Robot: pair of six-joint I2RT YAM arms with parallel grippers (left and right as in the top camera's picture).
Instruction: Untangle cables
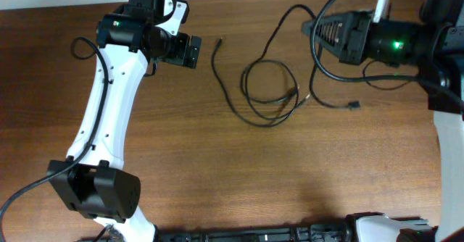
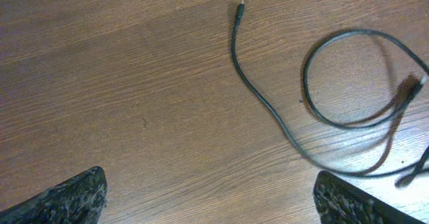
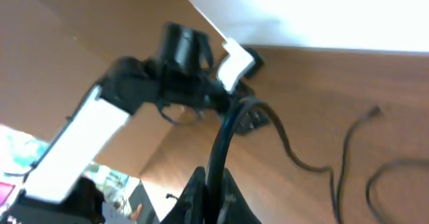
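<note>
Cables [image 1: 270, 90] lie in the middle of the table [image 1: 217, 162], partly sorted: one ring crosses another strand, and a long strand trails left with its plug free. My right gripper [image 3: 209, 190], pressed together, pinches one strand on the right. My left gripper [image 1: 194, 51] hovers spread and empty, left of them. I judge most of the untangling remains.

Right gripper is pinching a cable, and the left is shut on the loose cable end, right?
Not quite: the right gripper is pinching a cable, but the left gripper is open and empty, with the loose cable end lying untouched ahead of it. The left wrist view shows it.
</note>
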